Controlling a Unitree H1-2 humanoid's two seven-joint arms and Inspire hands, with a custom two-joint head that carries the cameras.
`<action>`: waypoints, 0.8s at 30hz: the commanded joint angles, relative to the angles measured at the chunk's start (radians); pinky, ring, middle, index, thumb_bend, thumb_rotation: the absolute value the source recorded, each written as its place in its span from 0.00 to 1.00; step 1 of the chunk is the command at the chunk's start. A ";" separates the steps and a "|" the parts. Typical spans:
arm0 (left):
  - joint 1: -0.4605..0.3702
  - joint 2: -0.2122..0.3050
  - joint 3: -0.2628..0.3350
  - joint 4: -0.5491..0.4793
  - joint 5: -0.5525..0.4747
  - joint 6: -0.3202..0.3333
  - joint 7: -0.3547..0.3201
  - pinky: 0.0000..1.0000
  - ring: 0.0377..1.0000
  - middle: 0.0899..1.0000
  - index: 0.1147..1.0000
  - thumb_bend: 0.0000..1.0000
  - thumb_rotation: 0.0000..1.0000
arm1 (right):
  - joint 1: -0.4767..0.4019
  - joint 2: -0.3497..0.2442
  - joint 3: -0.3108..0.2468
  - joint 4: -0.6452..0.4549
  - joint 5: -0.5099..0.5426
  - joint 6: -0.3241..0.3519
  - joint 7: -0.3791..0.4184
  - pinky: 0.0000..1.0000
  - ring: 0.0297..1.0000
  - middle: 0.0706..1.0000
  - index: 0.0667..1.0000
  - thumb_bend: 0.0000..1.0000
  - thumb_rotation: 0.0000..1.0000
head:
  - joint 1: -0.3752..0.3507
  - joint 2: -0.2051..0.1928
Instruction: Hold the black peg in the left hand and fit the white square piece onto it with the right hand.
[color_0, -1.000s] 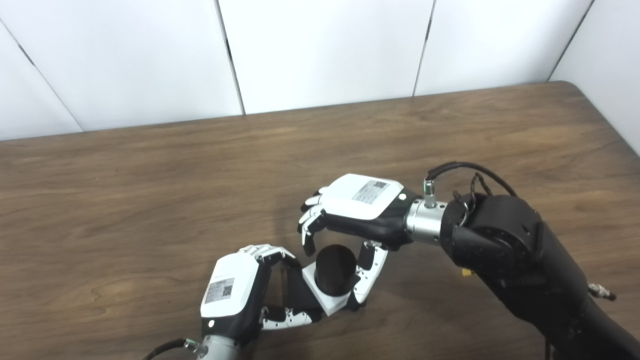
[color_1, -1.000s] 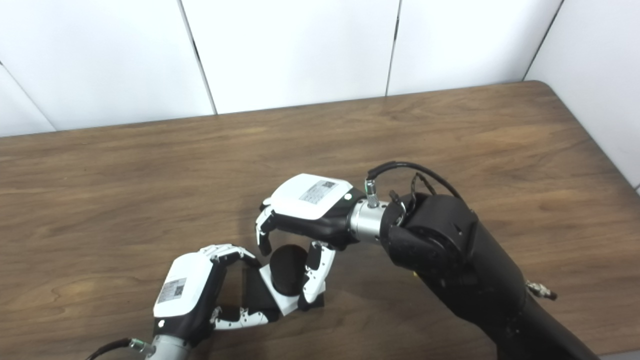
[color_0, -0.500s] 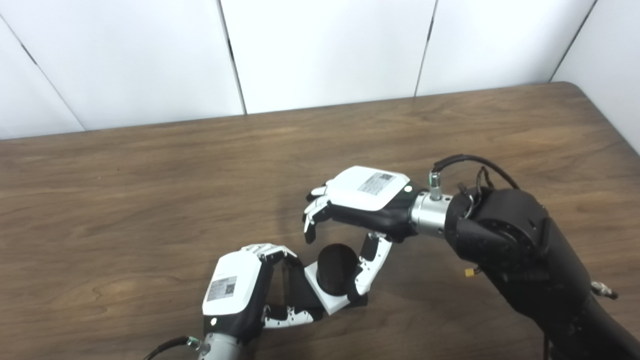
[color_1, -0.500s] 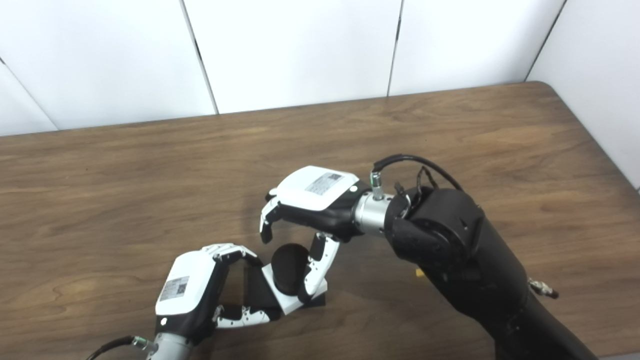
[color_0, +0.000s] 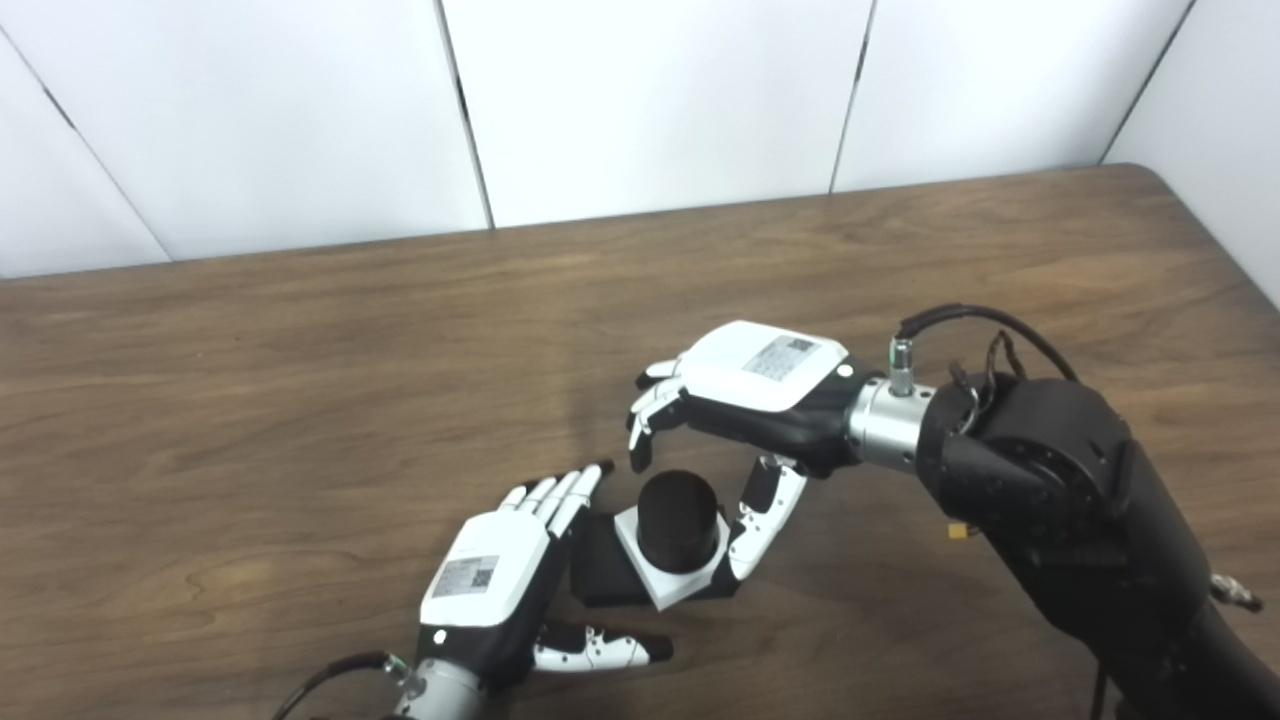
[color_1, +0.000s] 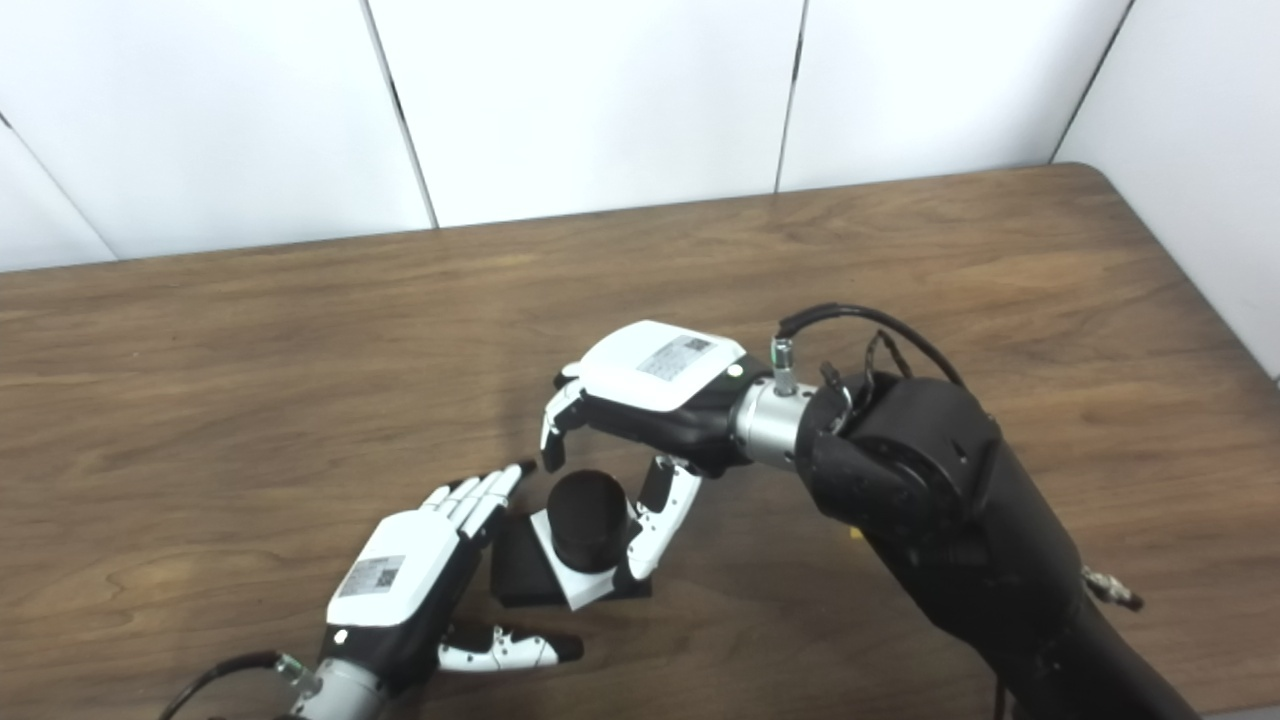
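The black peg is a round cylinder on a black oblong base, resting on the wooden table. The white square piece sits around the cylinder, down on the base. My left hand lies open just left of the base, fingers straight and thumb spread along the table. My right hand hovers over the peg, open; its fingers curl down behind the cylinder, clear of it, and its thumb hangs beside the white piece's right edge.
White wall panels stand behind the table's far edge. The table's rounded right corner is at the upper right. My right forearm crosses the lower right.
My left hand has let go of the base and spread its fingers flat. My right hand has drifted slightly right. The assembly now lies flatter on the table.
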 joint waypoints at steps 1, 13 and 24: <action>0.008 0.015 0.012 -0.040 -0.071 0.038 -0.090 0.95 0.97 0.97 1.00 1.00 0.64 | -0.020 -0.021 -0.034 -0.023 0.013 0.014 -0.021 0.92 0.94 0.82 0.68 1.00 0.42 | 0.001 -0.003; 0.085 -0.040 0.340 -0.165 -0.570 0.102 -0.015 0.88 0.98 0.99 1.00 1.00 0.67 | 0.195 -0.050 -0.288 -0.011 0.246 0.168 -0.169 0.84 0.96 0.91 0.89 0.86 0.71 | 0.005 -0.020; 0.152 -0.132 0.467 -0.068 -0.793 0.006 0.220 0.94 0.96 0.99 1.00 0.64 0.92 | 0.639 0.294 -0.561 0.145 0.740 -0.021 -0.685 0.99 1.00 1.00 1.00 0.51 1.00 | -0.007 -0.014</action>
